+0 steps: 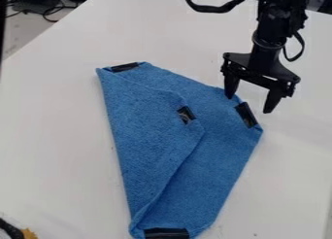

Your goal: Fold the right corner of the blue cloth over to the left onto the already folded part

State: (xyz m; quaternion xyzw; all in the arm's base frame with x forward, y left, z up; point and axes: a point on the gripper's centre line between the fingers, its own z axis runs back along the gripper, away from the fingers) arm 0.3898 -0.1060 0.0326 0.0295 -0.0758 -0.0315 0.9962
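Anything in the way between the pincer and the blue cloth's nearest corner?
Nothing visible stands between the pincer and the blue cloth; the pincer hangs open beside the corner with the black patch.

Black pincer (249, 104) pointing down, fingers (275, 98) spread.

The black arm (272, 22) comes in from the top edge, right of centre, its wrist (264, 53) nearly upright above a flared mount. The crossbar (259, 76) slopes down toward the view's right, so the finger on that side sits lower than its partner. Both fingers taper to narrow tips, with a wide gap between them. A thin cable (301, 48) bows out beside the wrist; a thicker one (210, 9) curves at the arm's other side.
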